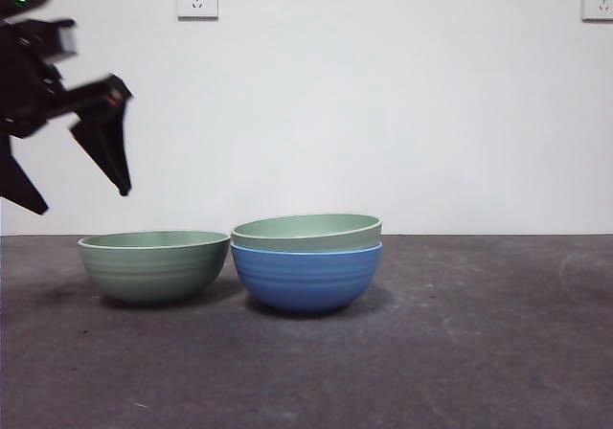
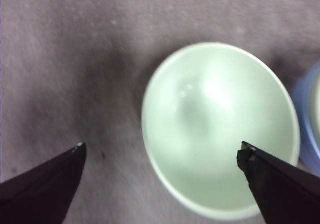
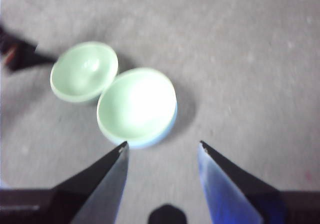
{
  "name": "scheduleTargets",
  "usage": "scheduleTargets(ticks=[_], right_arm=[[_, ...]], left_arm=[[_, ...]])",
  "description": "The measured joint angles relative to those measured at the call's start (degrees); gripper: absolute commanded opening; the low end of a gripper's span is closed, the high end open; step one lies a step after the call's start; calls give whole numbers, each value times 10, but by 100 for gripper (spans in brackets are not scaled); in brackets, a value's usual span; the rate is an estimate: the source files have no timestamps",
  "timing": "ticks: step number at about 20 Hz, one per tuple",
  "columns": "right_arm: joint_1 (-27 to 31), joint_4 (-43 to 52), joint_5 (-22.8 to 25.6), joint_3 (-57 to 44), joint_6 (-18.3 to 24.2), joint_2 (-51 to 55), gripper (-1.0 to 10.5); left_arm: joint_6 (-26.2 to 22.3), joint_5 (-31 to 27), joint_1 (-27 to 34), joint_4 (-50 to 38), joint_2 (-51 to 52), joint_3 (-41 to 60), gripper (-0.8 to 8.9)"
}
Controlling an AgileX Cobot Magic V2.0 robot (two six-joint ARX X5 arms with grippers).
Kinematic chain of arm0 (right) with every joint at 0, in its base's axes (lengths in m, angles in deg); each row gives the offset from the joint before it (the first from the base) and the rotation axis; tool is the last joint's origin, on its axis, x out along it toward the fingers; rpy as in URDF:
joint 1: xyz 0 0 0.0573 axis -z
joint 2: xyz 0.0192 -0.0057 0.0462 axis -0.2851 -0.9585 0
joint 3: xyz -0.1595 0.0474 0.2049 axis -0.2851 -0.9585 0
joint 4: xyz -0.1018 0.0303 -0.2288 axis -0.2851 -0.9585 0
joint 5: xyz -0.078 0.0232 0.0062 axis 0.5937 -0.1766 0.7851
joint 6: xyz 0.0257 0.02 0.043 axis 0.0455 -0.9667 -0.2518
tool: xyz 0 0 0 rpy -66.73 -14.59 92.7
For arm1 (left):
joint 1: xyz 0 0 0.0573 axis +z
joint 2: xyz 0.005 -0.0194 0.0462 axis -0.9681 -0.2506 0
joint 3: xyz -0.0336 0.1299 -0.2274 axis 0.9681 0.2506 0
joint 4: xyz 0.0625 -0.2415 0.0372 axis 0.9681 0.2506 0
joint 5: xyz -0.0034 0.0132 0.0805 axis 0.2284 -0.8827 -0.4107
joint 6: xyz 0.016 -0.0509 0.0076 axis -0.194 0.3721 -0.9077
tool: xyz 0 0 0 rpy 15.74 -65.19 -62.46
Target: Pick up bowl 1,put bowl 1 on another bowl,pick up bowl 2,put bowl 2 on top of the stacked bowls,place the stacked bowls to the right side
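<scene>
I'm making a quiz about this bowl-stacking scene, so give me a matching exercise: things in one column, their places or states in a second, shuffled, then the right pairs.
Things:
1. blue bowl
2. nested green bowl
3. lone green bowl
4. left gripper

States:
A. open, above the lone bowl
B. standing alone on the table
C. sitting inside another bowl
D. holding a bowl inside it

Pairs: 1-D, 2-C, 3-B, 4-A

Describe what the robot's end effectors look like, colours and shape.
The left end effector has two black jaws, wedge-shaped and tapering to points. In the front view its arm is dark and angular with a small green light. The right end effector has matching pointed jaws, one with a bluish sheen.
</scene>
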Motion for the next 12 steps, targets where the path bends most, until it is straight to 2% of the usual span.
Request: scheduleTargets(ticks=[5, 8, 12], right_arm=[[0, -64, 0, 0, 0, 46, 225], [0, -63, 0, 0, 0, 61, 225], [0, -63, 1, 0, 0, 61, 225]], left_arm=[[0, -26, -9, 18, -114, -73, 606], [0, -32, -14, 29, -138, -73, 416], [0, -32, -14, 25, -138, -73, 116]])
